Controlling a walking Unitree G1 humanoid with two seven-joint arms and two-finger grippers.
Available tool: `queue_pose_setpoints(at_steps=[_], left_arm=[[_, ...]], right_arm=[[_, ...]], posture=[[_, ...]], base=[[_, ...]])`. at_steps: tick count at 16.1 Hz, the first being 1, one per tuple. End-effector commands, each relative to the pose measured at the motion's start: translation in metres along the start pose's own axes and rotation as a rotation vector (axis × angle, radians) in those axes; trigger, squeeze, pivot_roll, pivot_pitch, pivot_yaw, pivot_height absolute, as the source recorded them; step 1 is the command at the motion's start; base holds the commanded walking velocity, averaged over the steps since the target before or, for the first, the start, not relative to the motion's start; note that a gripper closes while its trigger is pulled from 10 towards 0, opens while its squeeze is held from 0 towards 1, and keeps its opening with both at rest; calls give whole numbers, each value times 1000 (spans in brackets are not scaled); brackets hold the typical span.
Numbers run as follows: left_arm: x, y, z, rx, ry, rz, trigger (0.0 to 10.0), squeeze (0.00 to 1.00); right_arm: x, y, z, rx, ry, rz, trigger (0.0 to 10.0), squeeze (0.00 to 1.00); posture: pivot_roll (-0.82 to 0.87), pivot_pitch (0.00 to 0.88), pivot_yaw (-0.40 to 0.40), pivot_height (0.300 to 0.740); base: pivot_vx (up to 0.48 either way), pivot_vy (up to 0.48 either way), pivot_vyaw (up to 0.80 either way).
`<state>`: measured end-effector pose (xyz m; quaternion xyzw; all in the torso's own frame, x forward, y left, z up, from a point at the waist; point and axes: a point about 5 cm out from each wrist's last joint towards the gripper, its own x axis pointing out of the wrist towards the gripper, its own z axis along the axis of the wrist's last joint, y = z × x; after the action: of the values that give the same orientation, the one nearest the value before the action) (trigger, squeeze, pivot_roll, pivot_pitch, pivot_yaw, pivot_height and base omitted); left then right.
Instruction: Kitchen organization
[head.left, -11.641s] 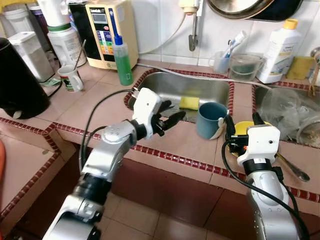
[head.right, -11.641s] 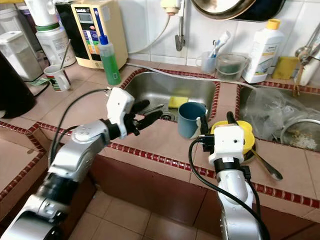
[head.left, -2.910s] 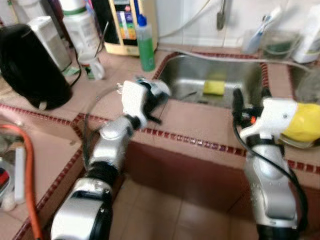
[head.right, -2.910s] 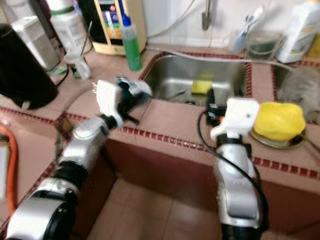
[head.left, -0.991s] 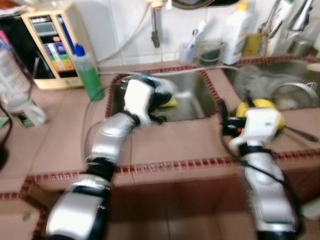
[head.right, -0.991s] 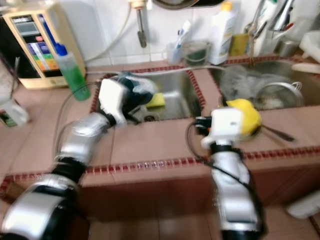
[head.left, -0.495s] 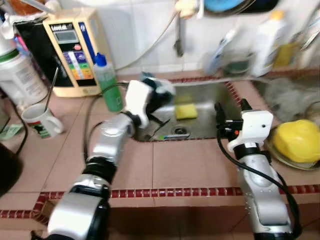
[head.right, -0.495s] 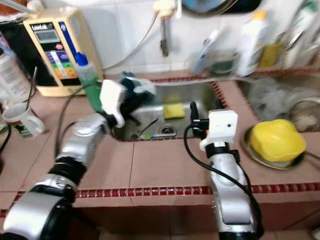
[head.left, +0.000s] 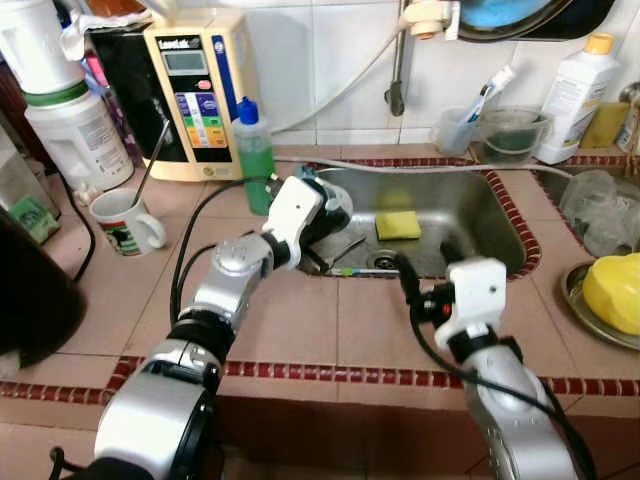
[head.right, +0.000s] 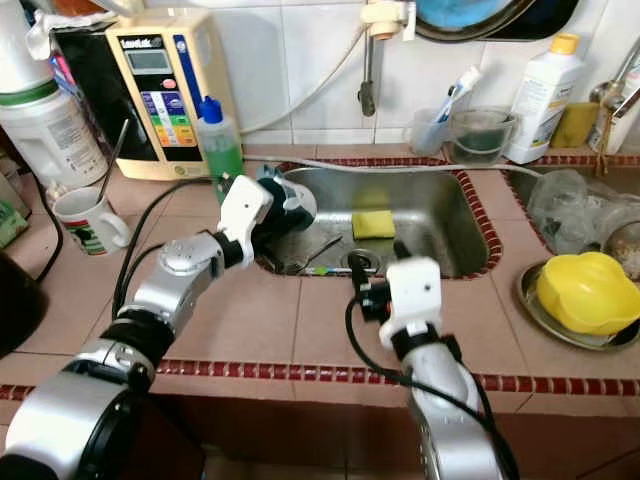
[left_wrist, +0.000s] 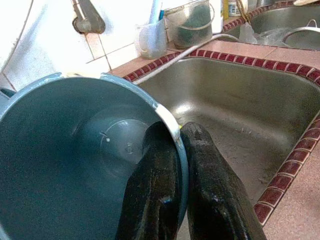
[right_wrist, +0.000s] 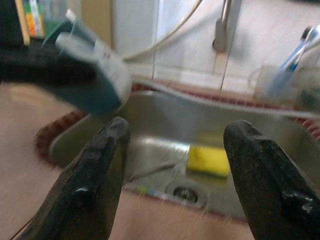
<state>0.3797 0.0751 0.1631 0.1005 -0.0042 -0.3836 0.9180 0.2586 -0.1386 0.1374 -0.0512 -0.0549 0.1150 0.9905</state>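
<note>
One blue cup (left_wrist: 90, 155) sits at centre frame over the sink's (head.left: 470, 215) left edge, its rim pinched by the left gripper (left_wrist: 175, 150). One yellow sponge (head.left: 398, 225) lies inside. The right gripper (right_wrist: 177, 175) hovers spread, holding nothing. The cup's outside is mostly hidden.

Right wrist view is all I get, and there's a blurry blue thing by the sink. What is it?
Observer: It's a blue cup, held by the left hand over the left edge of the sink.
Operator: Is it holding it tight?
Observer: One finger is inside the rim and one is outside, pinching it.
Operator: Is there water in it?
Observer: No. The left wrist view looks right into it, and it's empty and tilted over.
</note>
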Motion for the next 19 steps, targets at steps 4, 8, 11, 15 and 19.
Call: queue_pose_setpoints(at_steps=[4, 8, 11, 15, 19], left_arm=[[6, -3, 4, 96, 33, -45, 10000, 0], [15, -16, 5, 138, 48, -100, 10000, 0], [22, -17, 13, 160, 65, -113, 10000, 0], [25, -15, 20, 187, 81, -122, 10000, 0], [27, -17, 18, 217, 124, -144, 10000, 0]], right_arm=[[-13, 8, 0, 60, 58, 34, 10000, 0], [-24, 15, -1, 111, 89, 46, 10000, 0], [-30, 24, 1, 183, 145, 75, 10000, 0], [-38, 33, 8, 215, 146, 95, 10000, 0], [-50, 42, 19, 284, 148, 102, 10000, 0]], posture=[[-215, 55, 99, 740], [-225, 65, 117, 740], [-229, 117, 130, 740], [-239, 172, 143, 740], [-252, 226, 166, 740]], base=[[0, 0, 0], [0, 0, 0], [0, 0, 0], [0, 0, 0], [0, 0, 0]])
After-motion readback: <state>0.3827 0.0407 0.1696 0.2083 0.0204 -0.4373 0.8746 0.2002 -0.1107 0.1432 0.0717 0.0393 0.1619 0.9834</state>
